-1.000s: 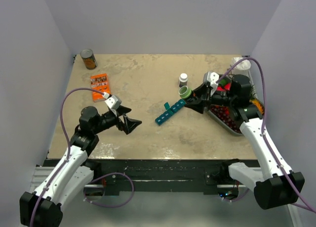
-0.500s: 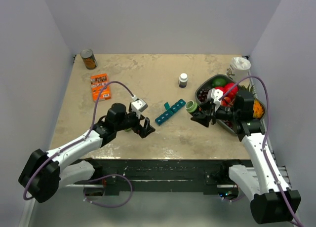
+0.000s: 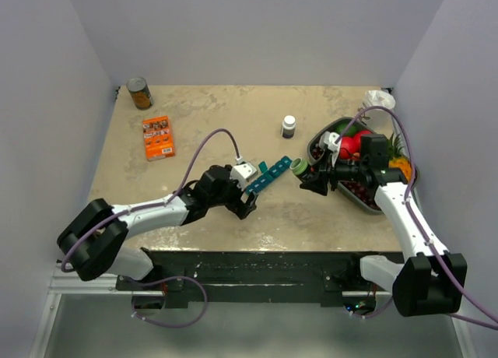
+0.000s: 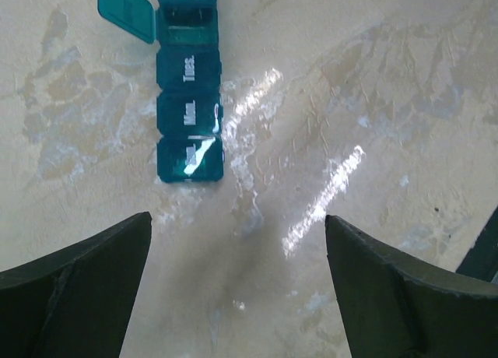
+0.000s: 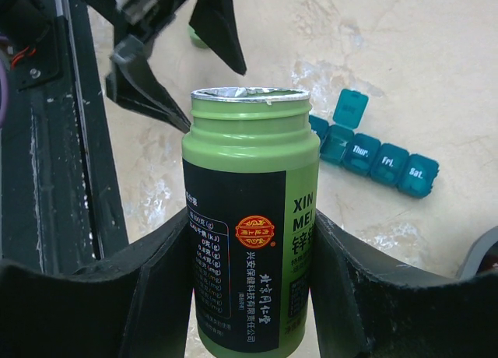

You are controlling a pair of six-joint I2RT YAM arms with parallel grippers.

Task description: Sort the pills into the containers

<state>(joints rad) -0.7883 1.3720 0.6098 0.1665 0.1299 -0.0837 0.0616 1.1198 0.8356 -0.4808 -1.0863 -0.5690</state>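
A brown tin can (image 3: 140, 93) stands in the table's far left corner, with an orange packet (image 3: 158, 136) lying flat nearer, its print too small to read. The left gripper (image 3: 246, 207) (image 4: 237, 296) hangs low over the table with fingers spread wide and nothing between them, just short of the near end of the containers (image 3: 268, 177) (image 4: 189, 101) (image 5: 373, 152). This teal strip lies slantwise at mid-table. Its lids read "Mon." and "Tues." at the near end and "Thur.", "Fri.", "Sat." at the far end, and one middle lid stands open. A small dark white-capped bottle (image 3: 289, 126) stands beyond. The right gripper (image 3: 310, 177) (image 5: 249, 241) pinches an uncapped green bottle (image 3: 299, 167) (image 5: 249, 218) marked "XIN MEI" with Chinese print, beside the grey fruit tray (image 3: 320, 134)
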